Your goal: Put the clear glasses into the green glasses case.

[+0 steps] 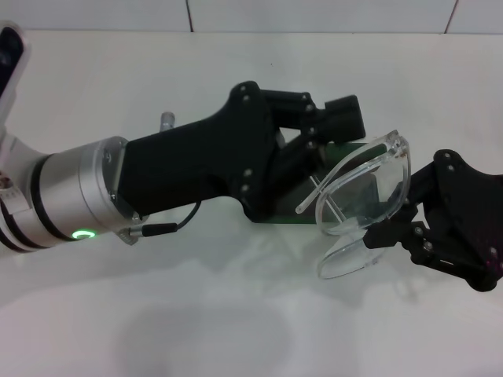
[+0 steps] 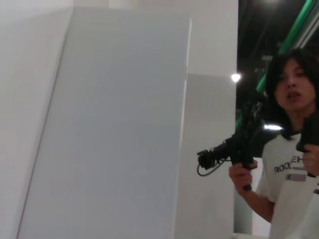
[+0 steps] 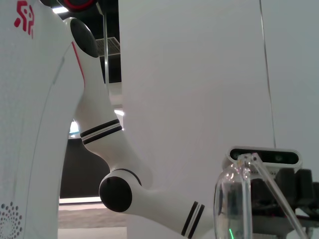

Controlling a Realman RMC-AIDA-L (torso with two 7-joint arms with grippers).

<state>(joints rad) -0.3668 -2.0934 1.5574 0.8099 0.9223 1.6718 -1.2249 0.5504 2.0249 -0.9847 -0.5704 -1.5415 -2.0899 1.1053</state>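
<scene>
Step in hand: bringing the green glasses case (image 1: pixel 334 153) across to the clear glasses, judging by how things lie.
Right gripper (image 1: pixel 393 229): at the right of the table (image 1: pixel 236 314), fingers closed on the near lens, glasses lifted and tilted, one arm sticking out.
Left gripper (image 1: pixel 334 118): reaches in from the left, sitting over the case; whether its fingers grip it I cannot tell.
Case: mostly hidden under the left gripper, only green slivers showing; open or shut is unclear.
Next move: I reckon the glasses need levelling and lowering into the case, once it is seen to be open.
</scene>
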